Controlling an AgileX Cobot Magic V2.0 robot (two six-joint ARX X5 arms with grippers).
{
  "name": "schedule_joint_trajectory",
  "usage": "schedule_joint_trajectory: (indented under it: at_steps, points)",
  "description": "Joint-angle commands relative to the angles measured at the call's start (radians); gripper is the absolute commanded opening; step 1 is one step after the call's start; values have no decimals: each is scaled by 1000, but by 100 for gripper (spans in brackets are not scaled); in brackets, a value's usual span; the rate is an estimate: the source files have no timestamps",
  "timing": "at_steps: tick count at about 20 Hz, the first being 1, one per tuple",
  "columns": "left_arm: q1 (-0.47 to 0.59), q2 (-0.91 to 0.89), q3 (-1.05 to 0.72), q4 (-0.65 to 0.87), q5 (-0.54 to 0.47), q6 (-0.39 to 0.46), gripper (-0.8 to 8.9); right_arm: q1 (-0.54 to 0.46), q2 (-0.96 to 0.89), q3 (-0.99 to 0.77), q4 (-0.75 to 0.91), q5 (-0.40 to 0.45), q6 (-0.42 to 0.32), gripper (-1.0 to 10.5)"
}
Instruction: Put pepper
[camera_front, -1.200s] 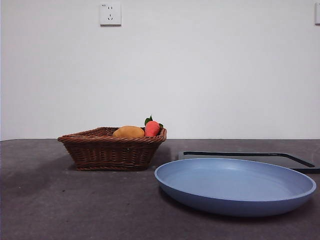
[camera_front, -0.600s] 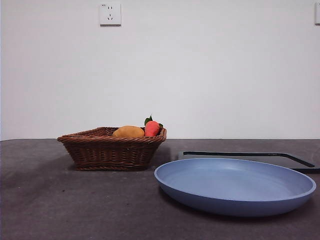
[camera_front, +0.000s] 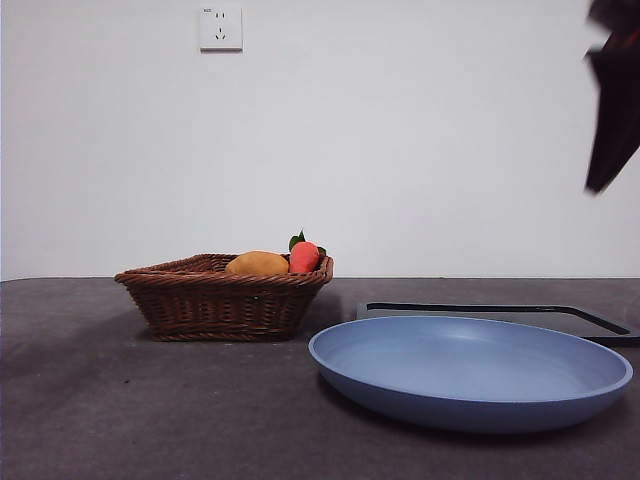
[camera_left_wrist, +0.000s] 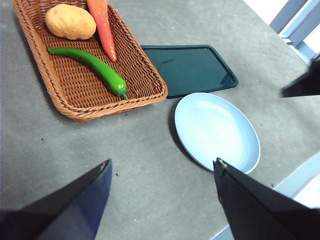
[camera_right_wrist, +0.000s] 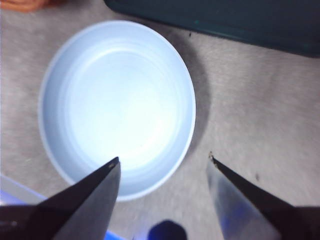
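The pepper (camera_left_wrist: 95, 65), long and glossy green, lies inside the wicker basket (camera_left_wrist: 120, 102) in the left wrist view; from the front the basket (camera_front: 225, 300) wall hides it. My left gripper (camera_left_wrist: 162, 162) hangs open high above the table, apart from the basket and holding nothing. The blue plate (camera_right_wrist: 117, 105) lies directly under my right gripper (camera_right_wrist: 164, 156), which is open and empty. That arm shows as a dark tip (camera_front: 610, 110) at the top right of the front view, above the plate (camera_front: 470, 375).
In the basket beside the pepper lie a potato (camera_left_wrist: 70, 21) and a red-orange carrot-like item (camera_left_wrist: 102, 25). A dark green tray (camera_left_wrist: 187, 67) sits behind the plate (camera_left_wrist: 215, 130). The table's edge runs close to the plate.
A dark arm tip has come into the front view at the top right. Basket, plate and tray have not moved.
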Motion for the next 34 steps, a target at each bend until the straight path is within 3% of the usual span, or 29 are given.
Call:
schedule_joint_trajectory:
  at_steps: [1,13,16,21,26,31,34]
  points:
    - [-2,3,17,7,9,10,356,16,90,17,50,3,3,299]
    - [-2,3,17,7,9,7,356,44,372,17,191,10,-23,297]
    - [-2,3,17,7,8,7,356,48,402,17,196,2,-24,244]
    - [-2,3,17,7,8,-11,356,48,440,17,197,-2,-19,161]
    - [-2,6,17,7,10,-12,356,48,445,17,200,-4,0,0]
    - [-2,48,18,12,6,-38,356,45,432,17,187,-20,15,5]
    - [-24,112,29,32,-49,-43,355,45,360,17,164,-54,23,5]
